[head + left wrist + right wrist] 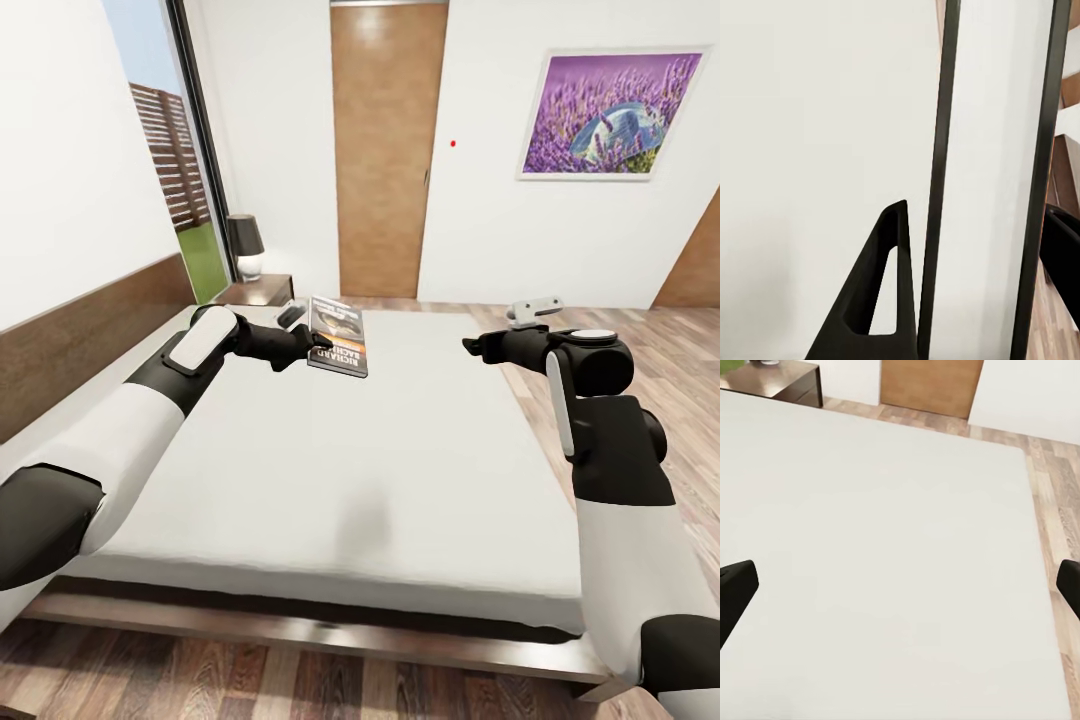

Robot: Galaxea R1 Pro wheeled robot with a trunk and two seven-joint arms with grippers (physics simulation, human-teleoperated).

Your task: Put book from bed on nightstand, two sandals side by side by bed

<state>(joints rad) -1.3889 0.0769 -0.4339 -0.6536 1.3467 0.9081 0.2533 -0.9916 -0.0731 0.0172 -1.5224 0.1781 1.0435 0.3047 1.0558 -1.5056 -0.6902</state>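
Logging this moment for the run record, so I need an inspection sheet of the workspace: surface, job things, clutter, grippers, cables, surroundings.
Surface: bed, plain off-white mattress.
Job's things: book held in the left gripper above the mattress.
Clutter: lamp on the nightstand.
Grippers: left gripper holding the book by its edge; right gripper open above the mattress.
Cables: nothing seen.
Surroundings: wooden door, lavender picture, plank floor.

Book (pixel 340 337) cover, above far part of bed (pixel 400 470): white lettering on the orange band reads "RICHARD"; a second line below begins "BACH", remainder unclear. Smaller cover print too blurred to read.
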